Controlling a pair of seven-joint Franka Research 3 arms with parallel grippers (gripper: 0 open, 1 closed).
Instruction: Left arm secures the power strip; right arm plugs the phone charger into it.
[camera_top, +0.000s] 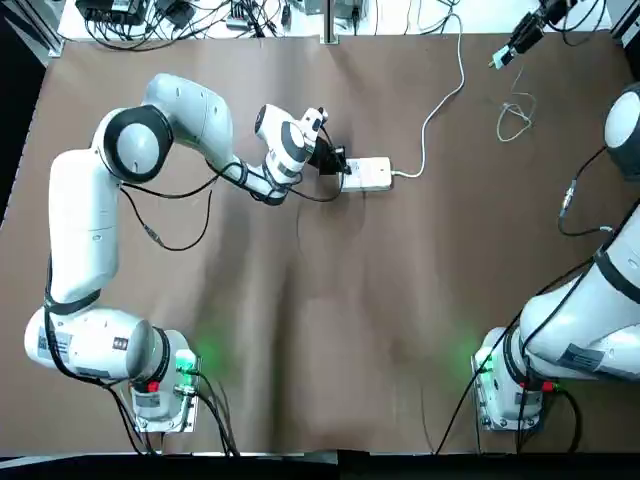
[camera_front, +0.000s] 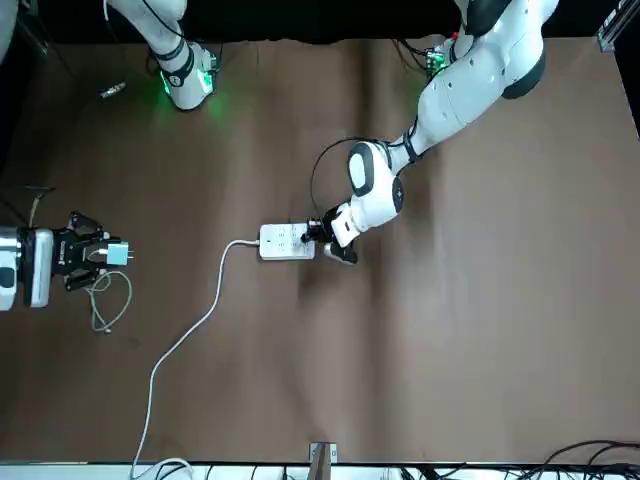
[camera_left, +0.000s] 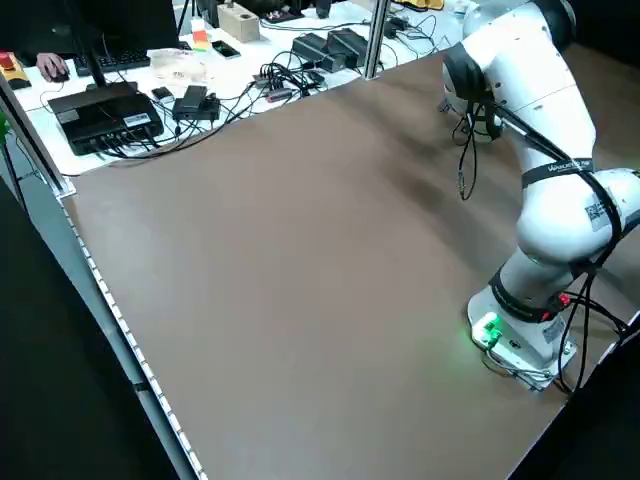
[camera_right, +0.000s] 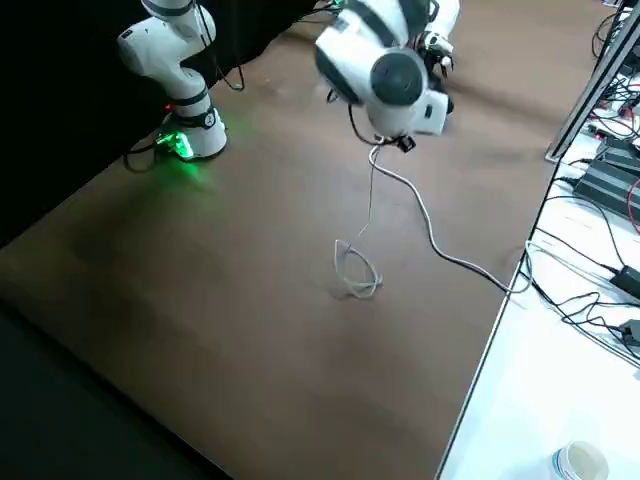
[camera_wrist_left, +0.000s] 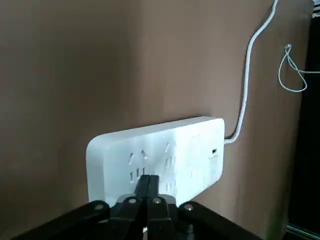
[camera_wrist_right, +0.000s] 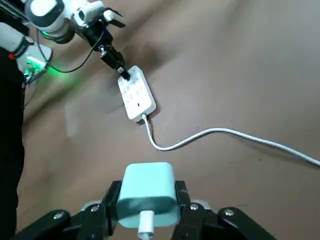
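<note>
Brown covering spreads across the desk (camera_top: 300, 380), black cables (camera_top: 180, 20) tangled along its far edge. From here I see the left tool (camera_wrist_left: 148, 192) clenched at the power strip's (camera_top: 367, 174) end, mid-desk; the right tool (camera_wrist_right: 148, 202) grips the phone charger (camera_wrist_right: 148, 192), well apart from it.

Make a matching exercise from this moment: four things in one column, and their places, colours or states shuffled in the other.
1. Power strip
2. Phone charger
3. Left tool
4. Thin looped cable

A. Fingers together, at one end of the white block
B. Teal, held between the two fingers of the right tool
C. Hangs in a loose loop by the right tool
D. White, on the table, with a thick cord leaving one short end

Pairs: 1-D, 2-B, 3-A, 4-C
</note>
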